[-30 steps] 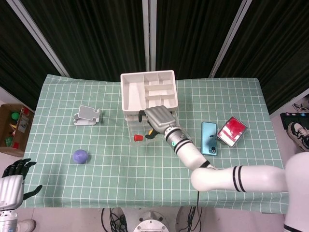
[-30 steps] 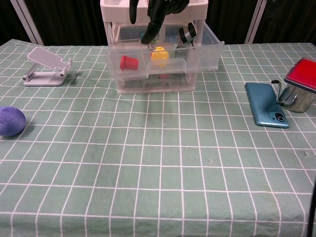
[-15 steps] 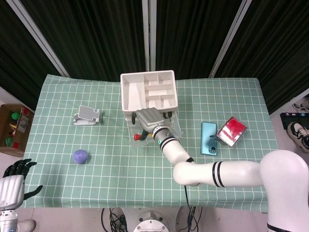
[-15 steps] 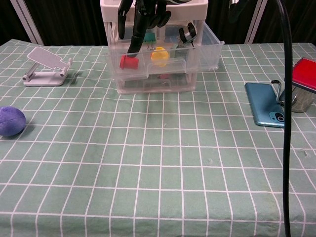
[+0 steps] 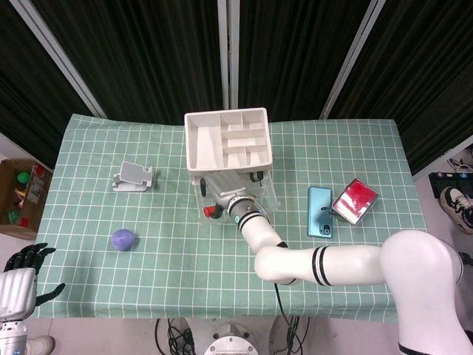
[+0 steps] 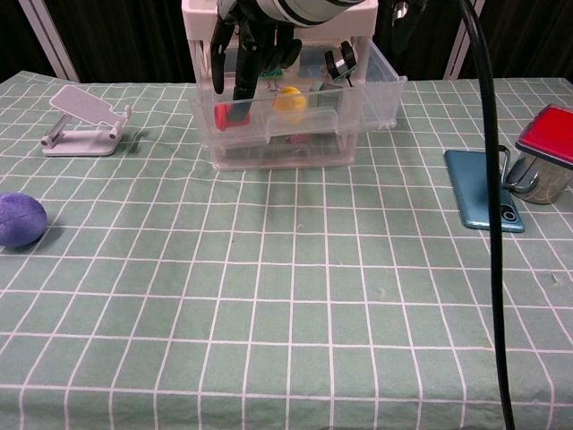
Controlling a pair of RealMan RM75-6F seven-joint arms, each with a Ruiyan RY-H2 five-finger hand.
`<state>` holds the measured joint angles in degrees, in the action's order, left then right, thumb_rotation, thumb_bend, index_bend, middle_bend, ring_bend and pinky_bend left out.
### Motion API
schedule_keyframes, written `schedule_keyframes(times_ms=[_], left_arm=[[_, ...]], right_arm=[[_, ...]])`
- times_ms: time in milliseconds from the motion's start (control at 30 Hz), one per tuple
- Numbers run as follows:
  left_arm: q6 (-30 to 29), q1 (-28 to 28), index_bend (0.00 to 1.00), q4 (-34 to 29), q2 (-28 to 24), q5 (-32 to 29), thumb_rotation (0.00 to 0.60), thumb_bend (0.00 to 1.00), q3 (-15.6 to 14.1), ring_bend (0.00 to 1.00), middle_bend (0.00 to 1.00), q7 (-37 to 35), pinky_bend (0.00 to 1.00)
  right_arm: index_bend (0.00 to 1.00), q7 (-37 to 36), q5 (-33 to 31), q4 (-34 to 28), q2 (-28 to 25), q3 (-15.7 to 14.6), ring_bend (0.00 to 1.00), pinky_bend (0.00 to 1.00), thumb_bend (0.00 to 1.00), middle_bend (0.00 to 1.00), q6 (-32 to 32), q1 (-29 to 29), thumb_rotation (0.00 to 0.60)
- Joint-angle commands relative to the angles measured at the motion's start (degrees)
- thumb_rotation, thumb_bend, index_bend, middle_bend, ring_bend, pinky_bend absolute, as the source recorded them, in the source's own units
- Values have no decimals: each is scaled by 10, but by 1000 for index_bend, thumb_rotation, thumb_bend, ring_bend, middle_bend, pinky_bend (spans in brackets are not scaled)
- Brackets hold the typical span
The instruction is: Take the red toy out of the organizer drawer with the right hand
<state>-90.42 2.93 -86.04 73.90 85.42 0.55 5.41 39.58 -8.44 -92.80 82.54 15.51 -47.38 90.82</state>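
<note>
Your left hand [image 5: 22,285] hangs off the table's near-left corner, fingers apart, holding nothing. Far to the left of your right hand lie a round purple ball [image 6: 20,219] and, behind it, a white folding phone stand [image 6: 85,120] on the green checked tablecloth [image 6: 286,296]. Your right hand [image 6: 255,40] reaches down into the pulled-out clear plastic organizer drawer [image 6: 295,112], its dark fingers [image 6: 242,76] lowered onto the small red toy [image 6: 228,115], which sits at the drawer's left end. You cannot tell from either view whether the fingers have closed on it. Just right of the fingers, a yellow toy [image 6: 288,103] lies in the same drawer. Above sits the white compartmented tray [image 5: 228,144]. Well to the right lie a teal smartphone [image 6: 483,188] and a red-lidded metal container [image 6: 544,152].
</note>
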Motion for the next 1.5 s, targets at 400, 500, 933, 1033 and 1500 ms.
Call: schedule_keyframes(times_ms=[400,500,933,1033,1500], left_arm=[[0,0,276,6,1,0,600,3,2,144,189,-6,206],[-1,1,276,8,2,0,600,3,2,145,188,-9,206],[-7,3,276,16,5,5,600,3,1,144,189,-17,207],[-11,3,276,16,4,8,600,3,2,145,188,-17,207],[-10,-7,276,1,6,23,600,3,4,145,189,2,207]], right_arm=[[554,7,0,36,33,-2,943,992,115,912,-11,7,600],[636,4,7,36,36,1,946,994,178,916,-23,3,600],[737,-45,114,-88,-30,27,954,1000,226,924,-79,-60,600],[738,-76,188,-175,-82,25,954,1000,226,924,-106,-107,600],[727,-192,615,-252,-113,-148,954,1000,234,924,-118,-351,600]])
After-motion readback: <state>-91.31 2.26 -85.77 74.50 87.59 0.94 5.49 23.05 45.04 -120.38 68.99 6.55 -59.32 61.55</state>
